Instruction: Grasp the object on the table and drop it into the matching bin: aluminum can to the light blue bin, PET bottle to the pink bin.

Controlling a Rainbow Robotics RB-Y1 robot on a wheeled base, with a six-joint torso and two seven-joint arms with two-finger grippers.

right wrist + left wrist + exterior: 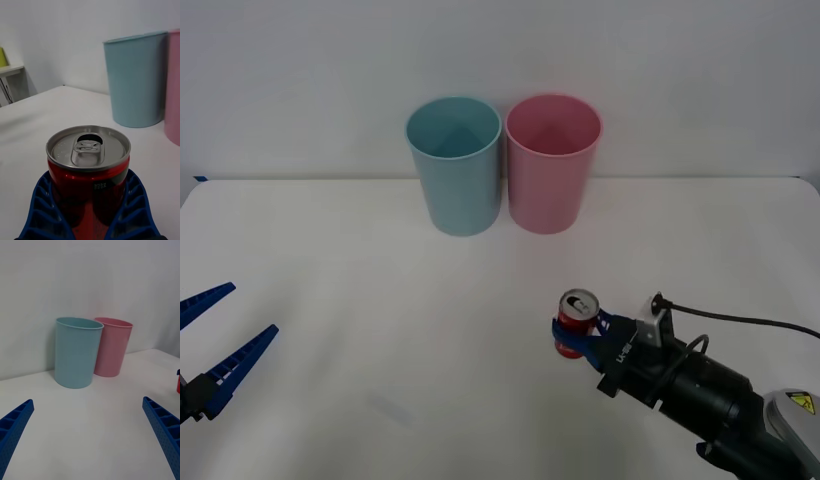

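Nearest the lens in my right wrist view sat the aluminum can [88, 168], its silver top and pull tab facing up, my blue ribbed fingers [41, 210] curving round both sides of its red body. My right gripper [578, 335] was closed on the can at mid-height, which I judged a sensible place: low enough to stay under the rim, high enough to keep the can upright. From the front view the can was at about 5 o'clock from the pink bin [551, 165], well apart from it, over the table [380, 330]; I could not tell whether its base was touching the surface or clear of it.

The light blue bin [455, 170] stood at 9 o'clock from the pink one, the two just beside each other at the far edge of the table, mouths open upward. A can belongs in the light blue bin, so the carry would have to go toward 11 o'clock, past the pink bin's near side. Risk noted: the bins stand so close that a drop off-centre toward 3 o'clock could land in the wrong one.

My left gripper [215, 340] waited at the table's 8 o'clock corner, fingers spread wide, holding nothing, out of the carry path.
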